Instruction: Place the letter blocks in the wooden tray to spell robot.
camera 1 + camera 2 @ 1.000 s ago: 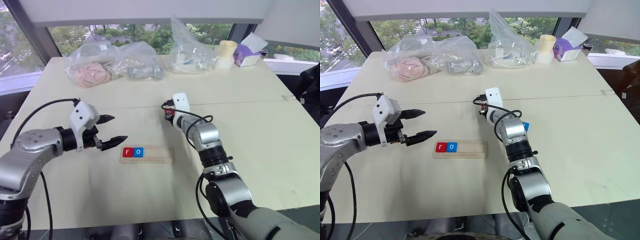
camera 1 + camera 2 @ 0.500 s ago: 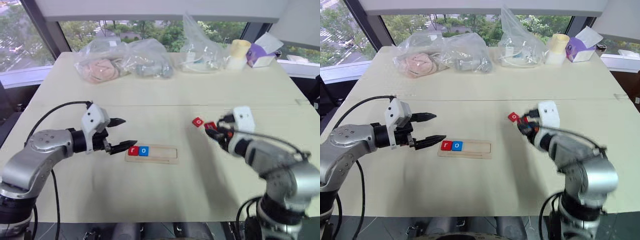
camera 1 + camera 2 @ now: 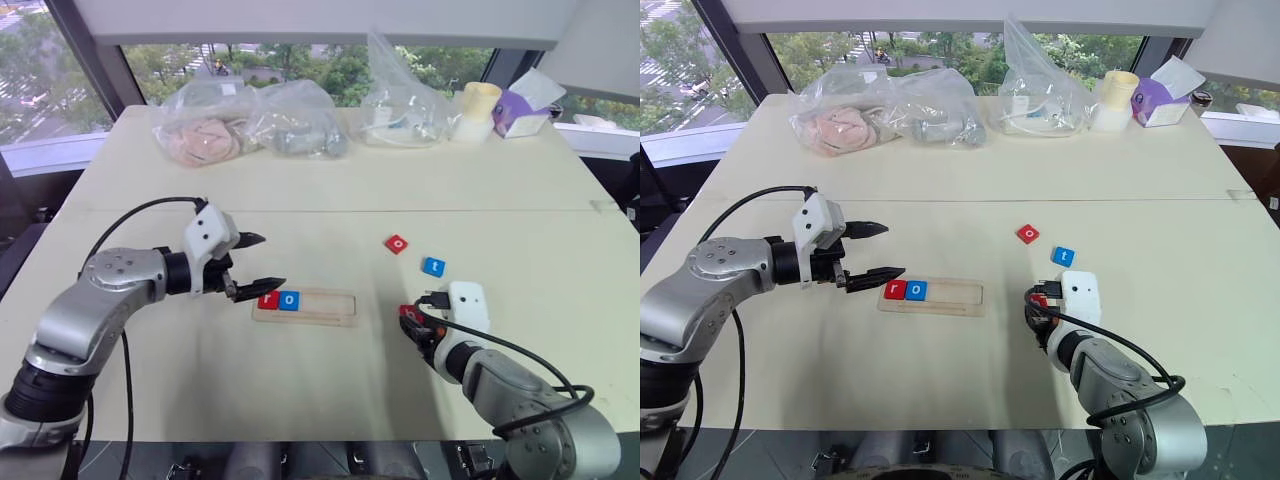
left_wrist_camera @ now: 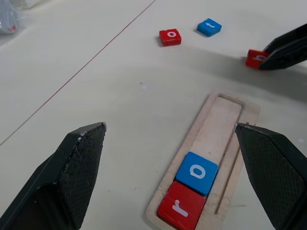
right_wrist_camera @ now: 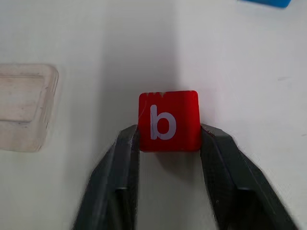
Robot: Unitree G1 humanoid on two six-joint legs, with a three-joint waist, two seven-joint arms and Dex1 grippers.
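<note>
We see the right gripper (image 5: 169,139) pinching the red b (image 5: 169,120) (table-level) — left gripper (image 3: 262,264) gapes wide beside the tray (image 3: 305,307).

Upper-floor office or laboratory room fitted out as a robot test station. A broad cream table (image 3: 520,200), made of two tops joined along a seam, stands against a band of windows (image 3: 280,60) with dark frames, through which treetops and a street are seen from above. Along the table's far edge lie clear plastic bags (image 3: 240,125) of assorted items, a pale cup (image 3: 478,108) and a purple tissue box (image 3: 522,105), loose supplies of a working room and not of a home.
</note>
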